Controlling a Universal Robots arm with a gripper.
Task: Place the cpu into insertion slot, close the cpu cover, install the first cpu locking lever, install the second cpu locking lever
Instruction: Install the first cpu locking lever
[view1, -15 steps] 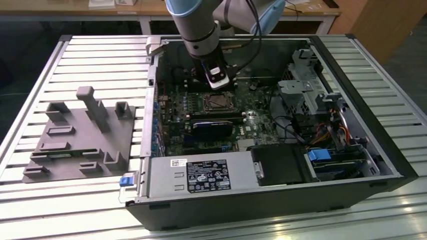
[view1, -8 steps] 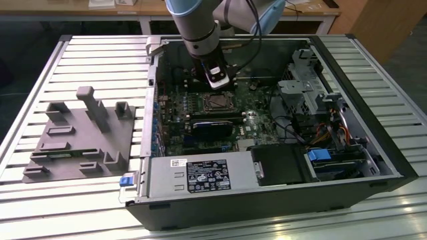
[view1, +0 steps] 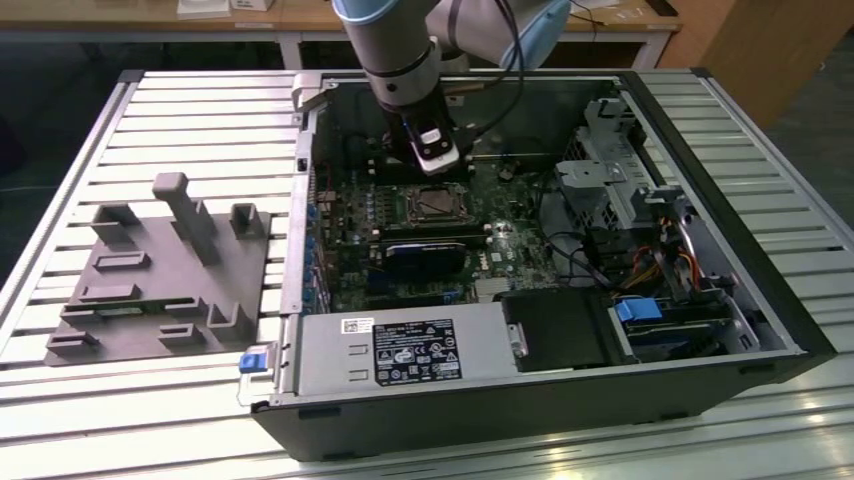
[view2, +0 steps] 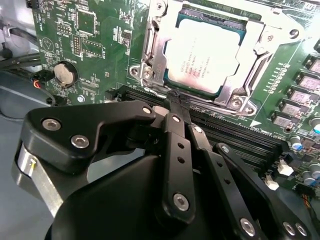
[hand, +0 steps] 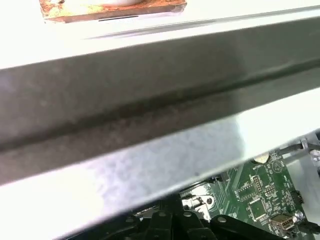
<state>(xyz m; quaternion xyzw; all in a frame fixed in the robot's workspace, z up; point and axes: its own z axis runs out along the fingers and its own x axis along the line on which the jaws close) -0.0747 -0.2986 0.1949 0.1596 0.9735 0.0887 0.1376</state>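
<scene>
From where I stand, the arm reaches down into the open computer case (view1: 747, 300), and the gripper (view2: 177, 100) hangs low over the motherboard (view2: 90, 45). Its black fingers (view2: 172, 135) are drawn together to a narrow point, and I see nothing between them.

Just ahead of that point lies the insertion slot (view1: 410, 206), and the cpu (view2: 210, 55) is seated in it, flat and square, its dull silver top facing up. The cpu cover (view2: 252, 37) looks to be down over it, the shiny frame lying around the chip, which shows through the cut-out. So the first two steps look done to me.

The locking levers are less clear. I take them to be the thin metal bars along the cover's sides (view2: 148, 50). They lie low beside the frame, but I cannot tell whether either is hooked under its catch.

The fingertips sit at the frame edge nearest the tool; I cannot say if they touch it. Under the fingers run long black slots (view2: 240, 132), and off to one side of the tool sits a round coin battery (view2: 65, 74).
</scene>
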